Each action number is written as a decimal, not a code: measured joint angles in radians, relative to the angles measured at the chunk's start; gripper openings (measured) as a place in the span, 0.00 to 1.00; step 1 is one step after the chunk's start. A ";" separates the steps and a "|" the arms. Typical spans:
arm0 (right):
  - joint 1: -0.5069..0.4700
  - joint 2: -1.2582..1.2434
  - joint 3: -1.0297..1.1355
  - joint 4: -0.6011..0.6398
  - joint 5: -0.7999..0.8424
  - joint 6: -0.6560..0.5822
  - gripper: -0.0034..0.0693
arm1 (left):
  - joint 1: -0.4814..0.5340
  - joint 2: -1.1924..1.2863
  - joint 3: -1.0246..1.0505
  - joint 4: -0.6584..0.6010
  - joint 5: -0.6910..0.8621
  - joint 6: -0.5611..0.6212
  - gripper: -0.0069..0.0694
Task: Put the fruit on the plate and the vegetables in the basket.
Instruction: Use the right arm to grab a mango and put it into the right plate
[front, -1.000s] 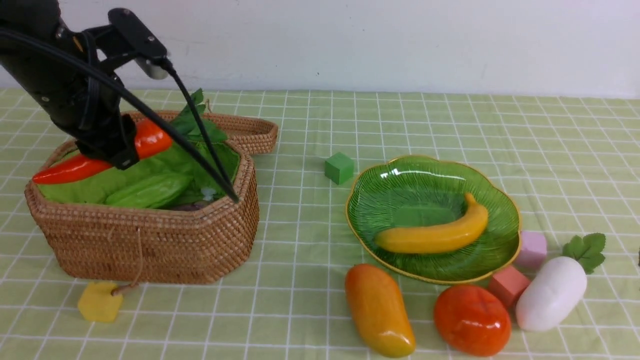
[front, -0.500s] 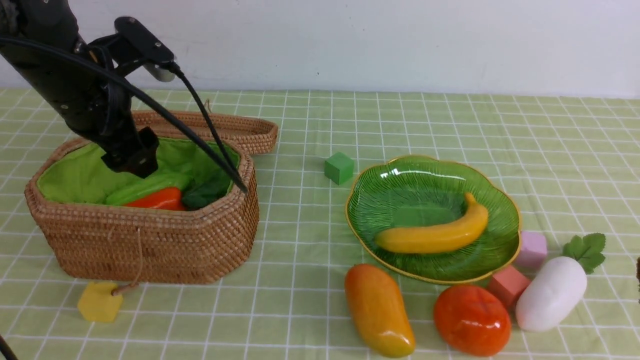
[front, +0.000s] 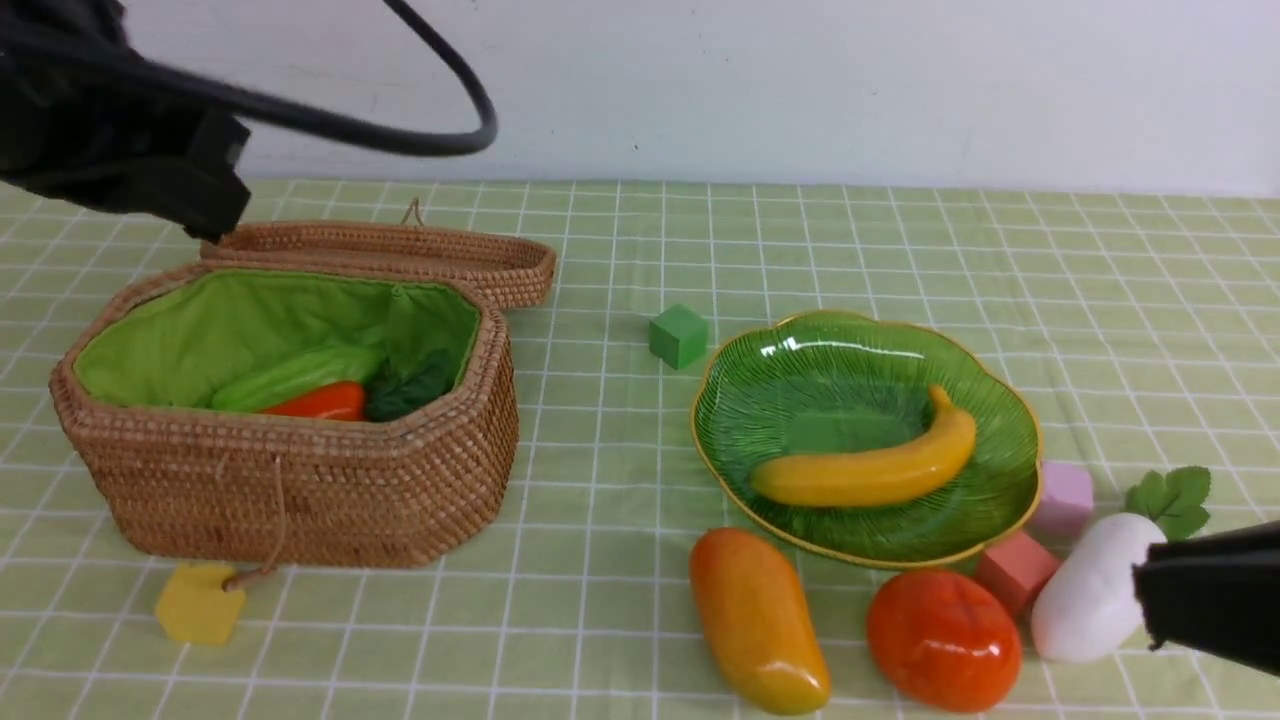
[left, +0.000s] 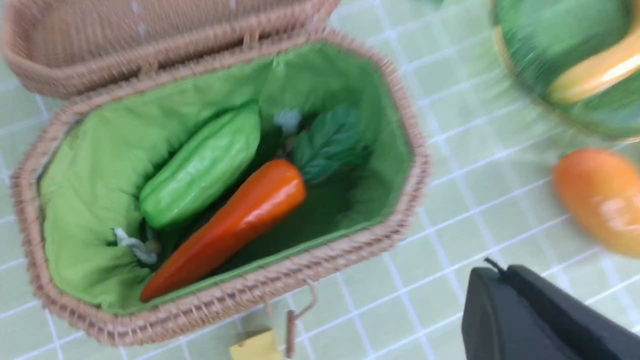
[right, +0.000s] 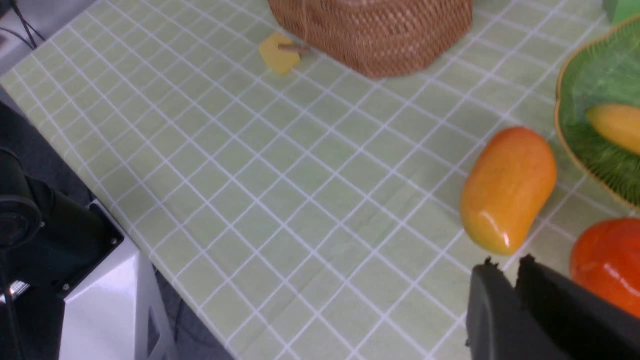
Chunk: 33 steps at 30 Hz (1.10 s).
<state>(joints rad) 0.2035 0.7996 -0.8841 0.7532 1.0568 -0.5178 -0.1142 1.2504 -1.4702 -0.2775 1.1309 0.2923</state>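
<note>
The basket (front: 290, 480) is a brown wicker octagon with bright green lining, and its lid (front: 400, 255) is flopped open behind it. It sits on the left of the checked cloth. The ribbed green plate (front: 800, 360) with the gold rim is over on the right and has just the banana (front: 870, 465) in it. The mango (front: 757, 620) and persimmon (front: 943, 640) are on the cloth in front of the plate, with the white radish (front: 1090, 595) right next to them.

A second ago the left arm had the carrot (left: 230, 225) up over the basket. Now the carrot's lying inside and the arm has pulled up into the top left corner. The right arm has also slid in at the lower right, and it covers part of the radish.

From the front you only get a sliver of orange over the rim. The left wrist view shows the whole carrot lying alongside the light-green pod (left: 200, 165), leaves at one end. It also shows the left gripper (left: 495, 272) pinched closed and empty. The right wrist view shows the right gripper (right: 505, 262) with its fingers nearly together, holding nothing, close to the mango and persimmon, plus the table edge.
</note>
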 joint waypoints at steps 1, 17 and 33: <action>0.000 0.028 -0.007 -0.004 0.013 0.013 0.15 | 0.000 -0.034 0.034 -0.009 -0.016 -0.001 0.07; 0.386 0.504 -0.302 -0.410 0.005 0.544 0.15 | 0.000 -0.867 0.870 -0.419 -0.358 0.326 0.07; 0.519 0.830 -0.353 -0.702 -0.058 0.909 0.92 | -0.108 -0.899 0.889 -0.545 -0.534 0.469 0.07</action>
<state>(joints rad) 0.7222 1.6295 -1.2374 0.0517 0.9983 0.3915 -0.2223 0.3512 -0.5817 -0.8229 0.5970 0.7609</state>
